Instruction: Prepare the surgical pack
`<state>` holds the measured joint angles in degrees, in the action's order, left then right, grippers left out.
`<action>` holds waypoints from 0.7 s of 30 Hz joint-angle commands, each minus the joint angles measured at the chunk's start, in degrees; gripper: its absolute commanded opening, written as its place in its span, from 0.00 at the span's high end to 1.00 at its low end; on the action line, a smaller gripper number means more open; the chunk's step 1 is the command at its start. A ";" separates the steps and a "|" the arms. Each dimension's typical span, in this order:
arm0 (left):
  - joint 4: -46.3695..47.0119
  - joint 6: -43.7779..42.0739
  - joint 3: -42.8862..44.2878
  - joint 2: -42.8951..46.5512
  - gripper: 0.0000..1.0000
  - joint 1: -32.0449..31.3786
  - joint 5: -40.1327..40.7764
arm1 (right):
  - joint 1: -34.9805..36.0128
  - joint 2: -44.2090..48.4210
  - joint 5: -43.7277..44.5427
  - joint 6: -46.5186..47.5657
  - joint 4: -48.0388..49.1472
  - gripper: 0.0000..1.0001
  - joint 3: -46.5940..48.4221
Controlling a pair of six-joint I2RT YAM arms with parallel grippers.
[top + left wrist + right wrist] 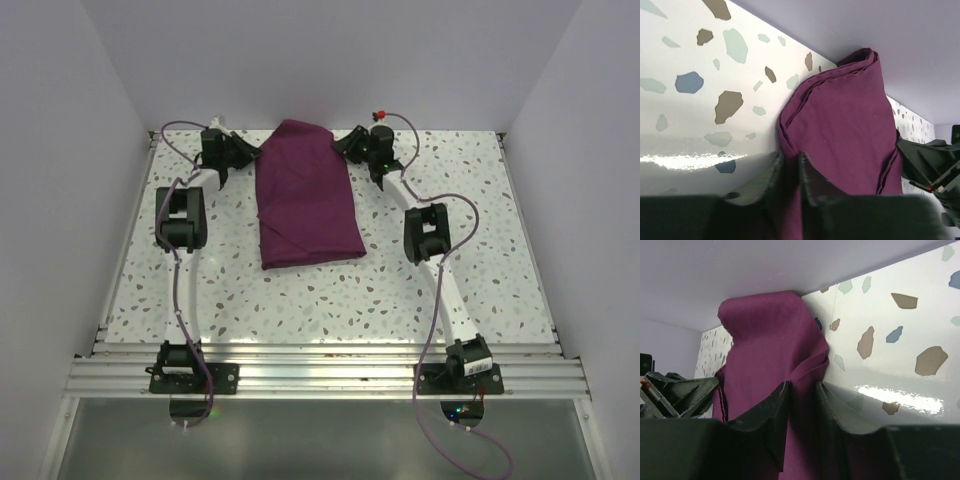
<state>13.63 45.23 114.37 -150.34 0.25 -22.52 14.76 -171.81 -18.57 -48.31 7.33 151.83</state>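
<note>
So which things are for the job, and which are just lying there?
For the job:
- cloth
- left fingers, pinching the cloth
- right fingers, pinching the cloth

Just there:
- table
- cables

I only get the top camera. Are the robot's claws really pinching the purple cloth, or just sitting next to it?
Observer: Really pinching. The left wrist camera shows the left gripper closed on a fold of the purple drape.
Operator: What about the other claw?
Observer: The right wrist camera shows the right gripper with the drape's edge filling the gap between its fingers too.
Operator: Is the cloth just one layer?
Observer: No. Up close, the left wrist camera shows several hemmed edges stacked along its side, so it is folded over more than once.
</note>
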 commanded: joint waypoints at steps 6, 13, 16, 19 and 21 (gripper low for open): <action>0.79 4.51 5.34 -1.10 1.00 0.19 -3.84 | 0.88 0.77 1.95 -2.04 2.33 0.86 2.59; -5.00 2.05 6.66 4.70 1.00 0.19 -3.93 | -0.08 7.09 0.64 -5.12 -0.12 0.92 -0.65; -6.15 2.49 4.39 7.25 1.00 0.10 -5.51 | -0.70 9.47 -1.11 -7.40 -2.23 0.96 -1.71; -9.13 0.56 1.75 10.41 1.00 0.19 -6.04 | -1.05 12.63 -4.71 -8.11 -3.28 0.99 -4.43; -10.02 -0.58 -1.58 13.49 1.00 0.19 -6.65 | -1.40 15.69 -6.90 -8.11 -5.92 1.00 -7.05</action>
<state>5.69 47.31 115.44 -144.94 0.30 -26.96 14.17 -166.36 -20.88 -55.05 3.46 146.61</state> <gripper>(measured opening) 0.027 0.098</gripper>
